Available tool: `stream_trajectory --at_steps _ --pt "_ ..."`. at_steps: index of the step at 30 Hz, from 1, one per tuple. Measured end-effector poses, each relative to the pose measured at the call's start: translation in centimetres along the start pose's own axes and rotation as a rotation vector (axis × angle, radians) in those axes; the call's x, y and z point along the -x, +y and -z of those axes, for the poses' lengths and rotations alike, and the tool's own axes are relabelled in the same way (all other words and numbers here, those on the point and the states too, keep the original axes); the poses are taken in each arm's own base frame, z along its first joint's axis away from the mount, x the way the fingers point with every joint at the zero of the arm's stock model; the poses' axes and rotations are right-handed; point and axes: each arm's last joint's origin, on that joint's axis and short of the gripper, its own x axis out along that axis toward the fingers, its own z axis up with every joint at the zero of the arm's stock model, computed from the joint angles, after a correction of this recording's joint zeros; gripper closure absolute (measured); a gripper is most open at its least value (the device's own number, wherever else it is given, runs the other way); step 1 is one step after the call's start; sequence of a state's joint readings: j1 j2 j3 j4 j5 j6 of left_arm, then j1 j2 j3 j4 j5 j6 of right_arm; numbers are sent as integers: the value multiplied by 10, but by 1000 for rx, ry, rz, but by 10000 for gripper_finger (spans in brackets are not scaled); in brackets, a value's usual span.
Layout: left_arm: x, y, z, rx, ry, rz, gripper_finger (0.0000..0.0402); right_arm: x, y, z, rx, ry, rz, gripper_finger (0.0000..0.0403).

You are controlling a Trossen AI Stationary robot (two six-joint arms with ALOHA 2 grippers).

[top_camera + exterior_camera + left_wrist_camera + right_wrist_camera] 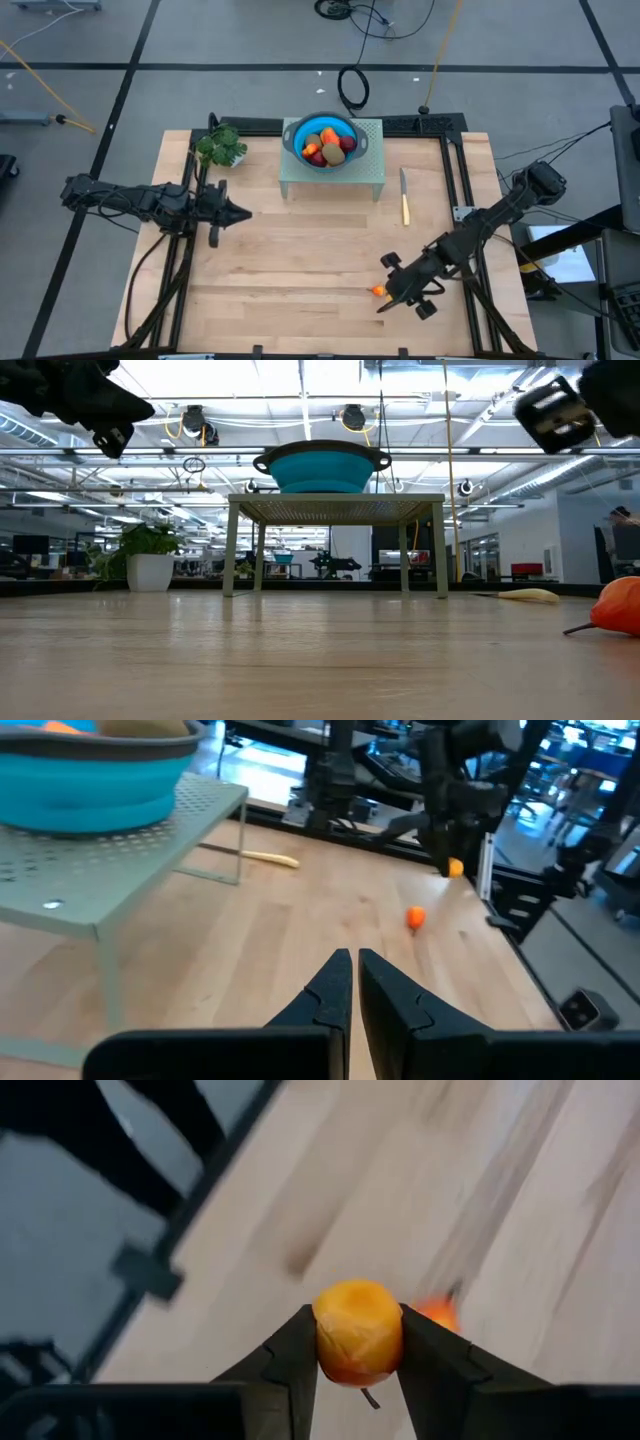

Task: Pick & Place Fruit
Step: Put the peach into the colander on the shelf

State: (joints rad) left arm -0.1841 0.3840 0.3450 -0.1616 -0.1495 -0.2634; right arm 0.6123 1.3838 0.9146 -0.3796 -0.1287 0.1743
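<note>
**Small orange fruit squeezed in the right jaws, another one lying on the tabletop**

The right gripper point(358, 1348) is holding a small orange fruit point(358, 1332) between its jaws. The two dark fingers point(292, 1360) are pressing on both sides of it, and a thin stem is sticking out under it. Just behind this fruit, a second tiny orange-red piece point(436, 1313) is peeking out, blurry and half hidden by one finger. From above, the held fruit is mostly hidden by the gripper, and the loose piece point(377, 291) is showing, lying on the tabletop point(300, 260) right beside the right gripper point(400, 290), near the front right part. In the low view that piece point(619, 605) is cut off by the picture's edge.

The left gripper point(355, 982) is waiting over the left side of the tabletop, with its jaws nearly closed and nothing between them.

The rest of the fruit point(328, 146) is sitting in a blue bowl point(292, 133) on a small green rack point(372, 170) at the back middle. From the low view the bowl point(320, 466) is hiding what is inside. A knife with a yellow handle point(405, 200) is lying right of the rack, and a green leafy bunch point(221, 146) is lying left of it.
</note>
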Motion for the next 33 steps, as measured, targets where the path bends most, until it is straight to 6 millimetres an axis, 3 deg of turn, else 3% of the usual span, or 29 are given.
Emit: stream_trajectory --at_steps 10,18,24,33 --pt "0 0 0 -44 6 18 380 8 -19 -32 -80 -320 -1 294" --pt "0 0 0 -66 6 18 380 26 -36 -60 -115 -634 -9 288" --pt "0 0 0 -91 6 18 380 39 -53 -71 -356 -787 -74 294" --pt "0 0 0 -104 6 18 380 48 -68 -75 -719 -857 -211 289"
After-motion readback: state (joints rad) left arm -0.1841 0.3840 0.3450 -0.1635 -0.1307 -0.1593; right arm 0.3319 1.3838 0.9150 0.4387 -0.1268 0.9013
